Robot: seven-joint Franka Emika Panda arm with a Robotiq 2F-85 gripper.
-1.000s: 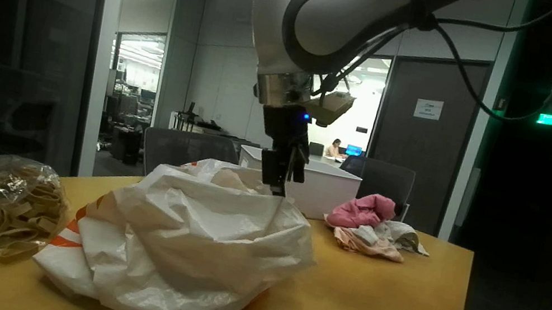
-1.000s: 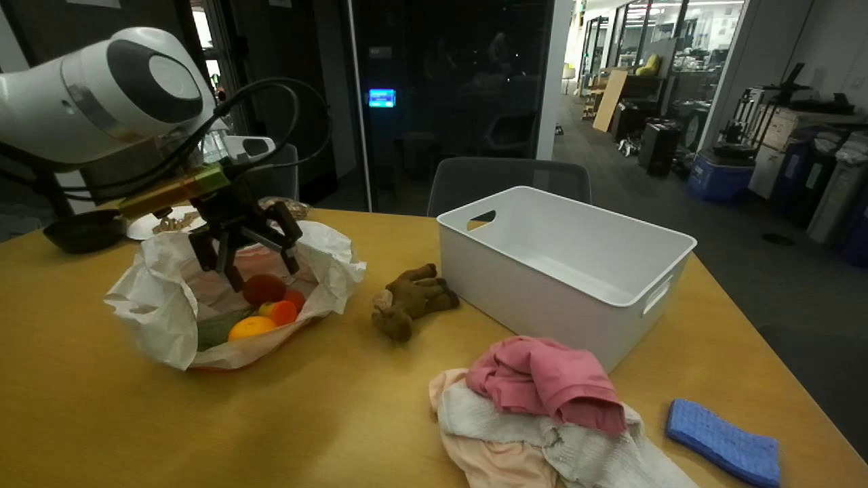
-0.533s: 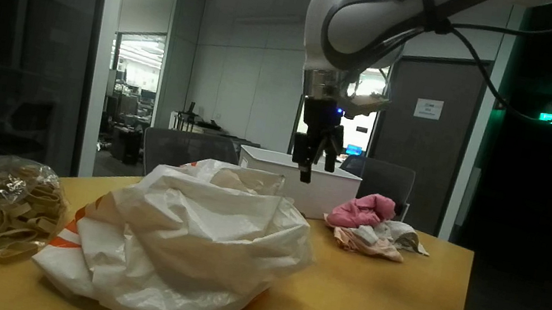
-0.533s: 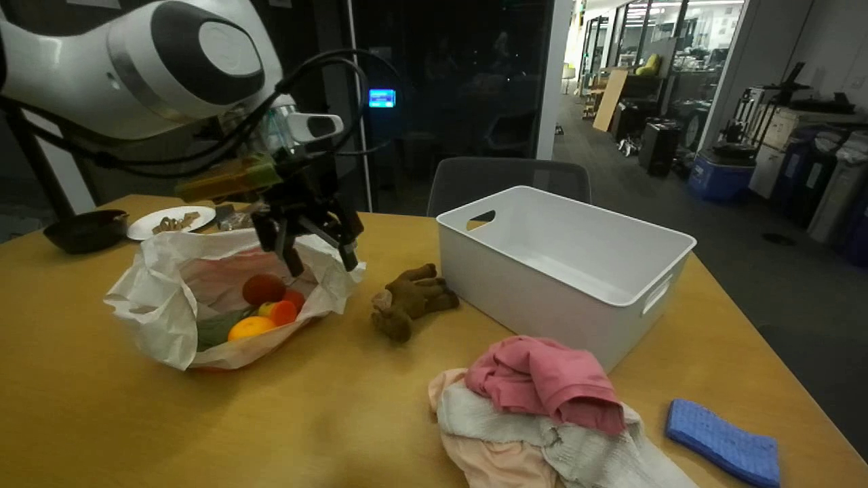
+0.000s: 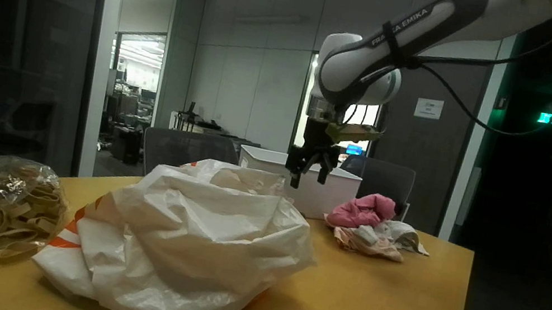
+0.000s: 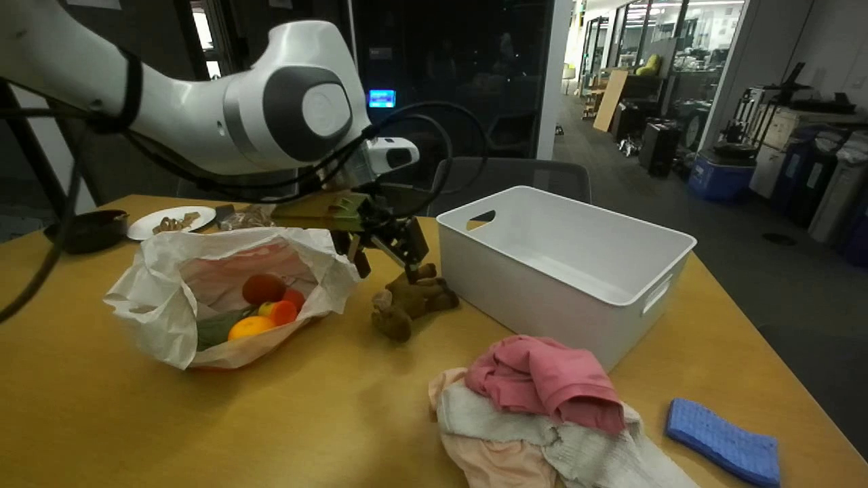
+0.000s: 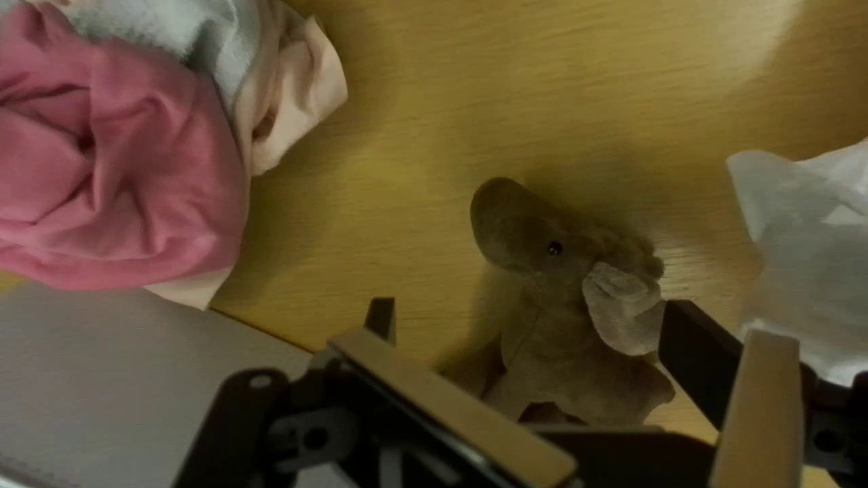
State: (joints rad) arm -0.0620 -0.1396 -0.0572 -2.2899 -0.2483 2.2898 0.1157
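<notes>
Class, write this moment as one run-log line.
gripper: open, empty | below: brown plush animal, on table between plastic bag and white storage bin | contact: unclear

In the wrist view the gripper (image 7: 529, 318) hides the lower part of the toy (image 7: 566, 318); pink cloth (image 7: 115, 156), box (image 7: 135, 379) and bag (image 7: 814, 257) run past the edges. In an exterior view the bottom edge cuts the white towel (image 6: 597, 454) — and whether a fingertip (image 6: 412, 273) touches the toy cannot be told.
</notes>
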